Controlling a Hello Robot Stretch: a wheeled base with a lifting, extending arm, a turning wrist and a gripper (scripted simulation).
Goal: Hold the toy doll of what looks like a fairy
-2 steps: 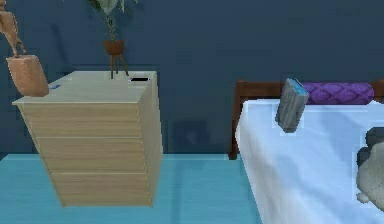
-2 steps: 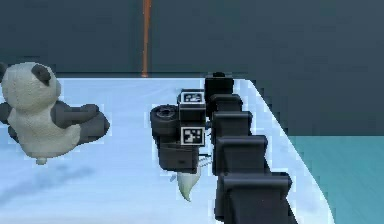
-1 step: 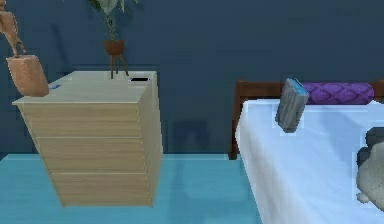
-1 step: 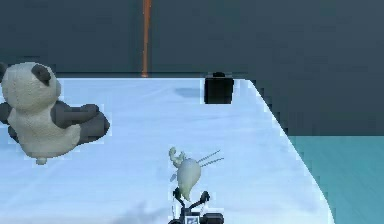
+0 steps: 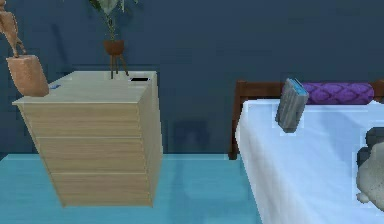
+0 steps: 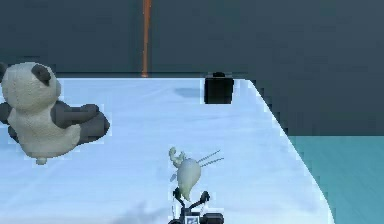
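End effector (image 6: 184,206): at the arm side view's bottom edge, by the fairy doll (image 6: 189,172); its grip and any hold cannot be told.
Bed (image 6: 255,150): white; the pale fairy doll lies on it, panda plush (image 6: 45,115) well apart.

Plant (image 5: 108,14): top cut at 12 o'clock.
Wooden figure (image 5: 22,62): cropped at 9 o'clock.
Panda (image 6: 45,112): clipped at 9 o'clock.
Gripper (image 6: 184,209): cut off at 6 o'clock; whether it holds anything cannot be told.
Small pale figure (image 6: 188,174): too small for detail.
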